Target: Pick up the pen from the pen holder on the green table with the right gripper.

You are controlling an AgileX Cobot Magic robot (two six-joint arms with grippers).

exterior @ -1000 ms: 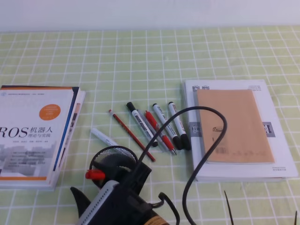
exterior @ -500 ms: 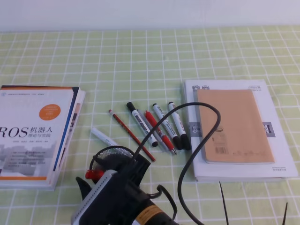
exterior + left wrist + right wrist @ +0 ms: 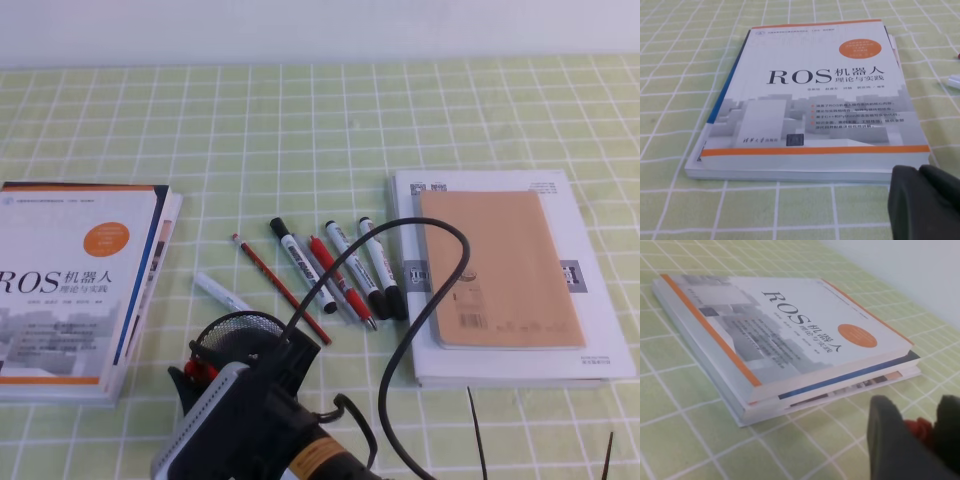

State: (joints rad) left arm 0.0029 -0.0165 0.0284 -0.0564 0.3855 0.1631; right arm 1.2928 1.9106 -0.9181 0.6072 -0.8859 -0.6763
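The black wire-mesh pen holder (image 3: 240, 330) stands on the green table (image 3: 300, 120) near the front, left of centre. The pen's red cap (image 3: 201, 369) sticks up at the holder's left rim; its barrel is hidden. My right gripper (image 3: 198, 385) reaches in from the bottom edge, with its black finger and its silver-grey finger on either side of the cap. In the right wrist view the red cap (image 3: 919, 430) sits pinched between the two dark fingers (image 3: 890, 440). The left gripper shows only as a dark shape (image 3: 927, 202) in front of a book.
A ROS book (image 3: 70, 285) lies at the left, close to the holder. Several markers (image 3: 335, 265), a red pencil (image 3: 282, 288) and a white marker (image 3: 220, 292) lie behind the holder. A tan notebook on a white book (image 3: 495, 265) lies at the right. A black cable (image 3: 440, 290) loops over it.
My right gripper moved up and left to the holder's rim. Its fingers came together around the red cap.
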